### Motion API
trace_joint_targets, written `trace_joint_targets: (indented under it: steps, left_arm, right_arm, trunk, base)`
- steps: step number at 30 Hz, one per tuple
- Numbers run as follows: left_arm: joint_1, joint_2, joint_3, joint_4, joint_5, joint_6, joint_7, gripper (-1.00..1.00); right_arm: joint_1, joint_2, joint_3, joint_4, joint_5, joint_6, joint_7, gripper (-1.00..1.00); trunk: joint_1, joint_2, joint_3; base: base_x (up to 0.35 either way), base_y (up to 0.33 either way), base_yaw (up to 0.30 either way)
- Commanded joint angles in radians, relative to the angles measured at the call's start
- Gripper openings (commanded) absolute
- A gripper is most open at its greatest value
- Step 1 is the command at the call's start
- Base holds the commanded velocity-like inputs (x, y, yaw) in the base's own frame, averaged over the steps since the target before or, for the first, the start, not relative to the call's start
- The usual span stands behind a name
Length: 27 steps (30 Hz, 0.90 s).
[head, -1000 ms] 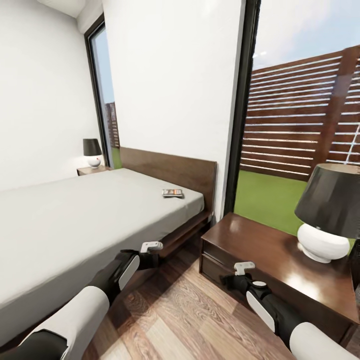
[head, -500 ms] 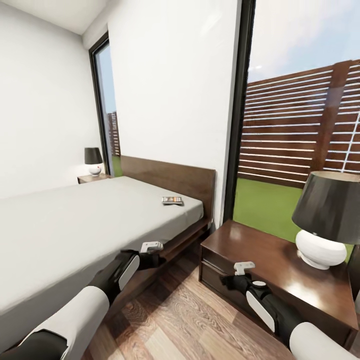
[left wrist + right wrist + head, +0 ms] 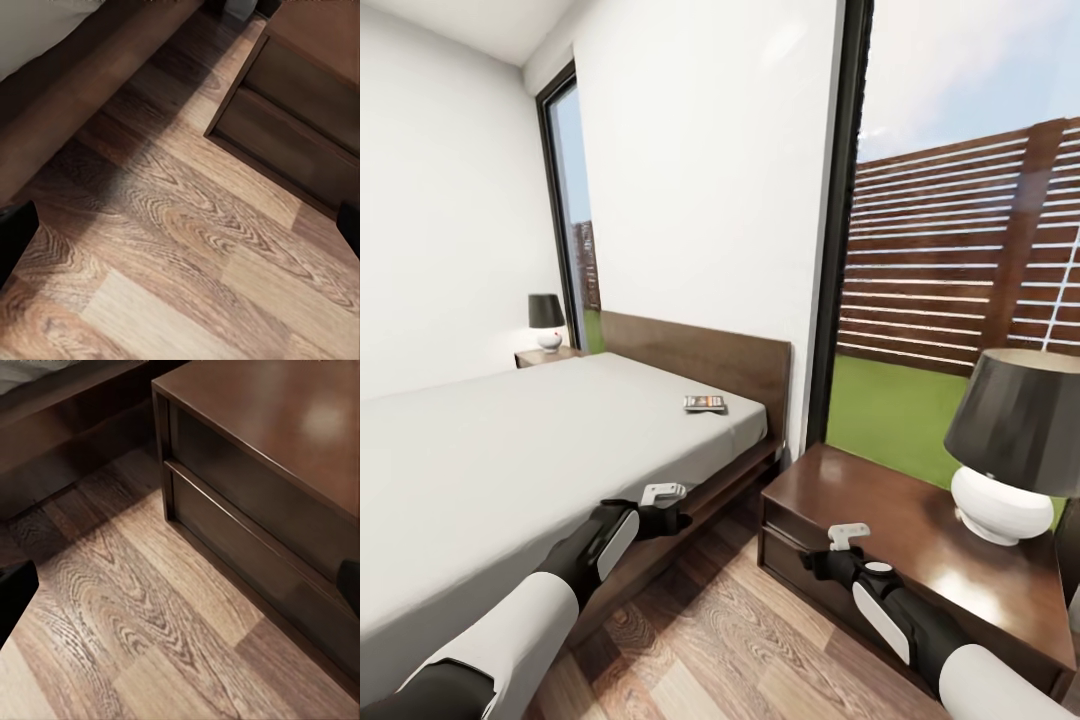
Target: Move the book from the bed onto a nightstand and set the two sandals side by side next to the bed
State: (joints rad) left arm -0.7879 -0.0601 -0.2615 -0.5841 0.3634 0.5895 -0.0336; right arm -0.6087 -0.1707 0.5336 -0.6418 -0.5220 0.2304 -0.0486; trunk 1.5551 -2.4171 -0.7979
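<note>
book [image 3: 704, 403] on bed [image 3: 510, 440] | nightstand [image 3: 920, 530] beside | tools apparently open

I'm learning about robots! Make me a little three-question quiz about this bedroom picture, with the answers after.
1. True or false: the book lies on the bed, near the headboard.
2. What stands on the near nightstand? A) a lamp B) a sandal C) a cup
3. Fill in: the floor between bed and nightstand is made of ____ planks.

Key
1. True.
2. A: a black-shaded lamp with a white base.
3. Wood.
</note>
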Motion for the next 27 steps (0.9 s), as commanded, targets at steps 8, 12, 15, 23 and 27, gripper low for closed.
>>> trace_joint_targets:
  steps: [8, 12, 15, 23, 27]
  left_arm:
    - [-0.001, 0.0, -0.001, 0.0, -0.001, 0.003, -0.002, 1.0]
    - [-0.001, 0.0, -0.001, 0.0, -0.001, 0.002, -0.002, 1.0]
    - [-0.001, -0.001, -0.001, 0.0, -0.001, 0.001, -0.002, 1.0]
    - [-0.001, -0.001, -0.002, 0.0, -0.001, 0.004, -0.003, 1.0]
    - [-0.001, -0.001, -0.002, 0.0, -0.001, 0.005, -0.003, 1.0]
  right_arm:
    - [0.0, -0.004, 0.005, -0.001, -0.007, 0.0, -0.006, 1.0]
    - [0.0, -0.004, 0.004, -0.002, -0.007, 0.0, -0.007, 1.0]
    - [-0.001, -0.005, 0.003, -0.002, -0.007, -0.001, -0.007, 1.0]
    - [0.0, -0.032, 0.003, -0.007, -0.01, -0.028, -0.002, 1.0]
    - [0.0, -0.033, 0.004, -0.007, -0.01, -0.031, -0.002, 1.0]
  trunk:
    - [-0.031, 0.056, 0.014]
    - [-0.046, 0.084, 0.026]
    - [-0.058, 0.105, 0.035]
    - [-0.089, 0.161, 0.06]
    - [-0.104, 0.189, 0.073]
  base:
    - [0.0, 0.0, 0.0]
    - [0.0, 0.0, 0.0]
    - [0.0, 0.0, 0.0]
    - [0.0, 0.0, 0.0]
    - [0.0, 0.0, 0.0]
